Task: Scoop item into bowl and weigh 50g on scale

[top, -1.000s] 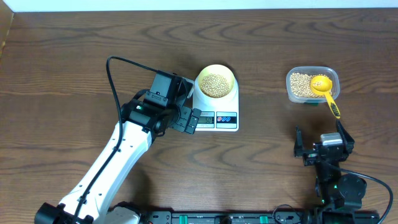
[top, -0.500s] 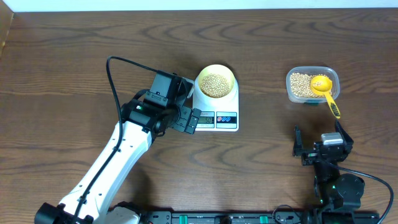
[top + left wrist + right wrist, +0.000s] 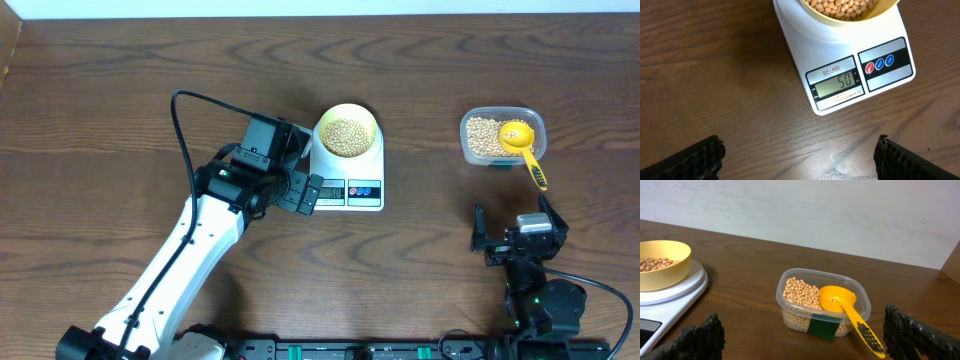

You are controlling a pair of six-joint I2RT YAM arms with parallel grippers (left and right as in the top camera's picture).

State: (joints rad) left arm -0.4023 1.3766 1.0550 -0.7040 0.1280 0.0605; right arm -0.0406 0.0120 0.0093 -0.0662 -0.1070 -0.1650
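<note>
Since the target weight is showing, the beans (image 3: 845, 6) are sitting heaped in the pale-yellow bowl (image 3: 662, 272), and the bowl is resting squarely on the platform of the white scale (image 3: 795, 40). In the left wrist view, the grey display (image 3: 837, 86) is reading 50, with the red and blue buttons (image 3: 880, 62) just beside it on the front edge.

The left hand (image 3: 800, 160) is hovering just off the scale's front-left corner. Its fingers are spread wide and gripping nothing, and only bare counter (image 3: 120, 100) is lying between them. The right hand (image 3: 516, 228) is waiting near the front edge, well apart from the scale, likewise spread open and empty.

Off to the right, the clear tub (image 3: 535, 125) is holding the remaining beans. The yellow scoop (image 3: 840, 302) is lying in it, its handle sticking out over the near rim.

Judging by that reading, the weighing is looking complete, so the step in hand is confirming it and backing away cleanly. Doing that well is going to mean lifting the left hand up and back, away from the corner. Any brush against the platform or bowl risks shifting the number or spilling beans. No further scooping is looking necessary.
</note>
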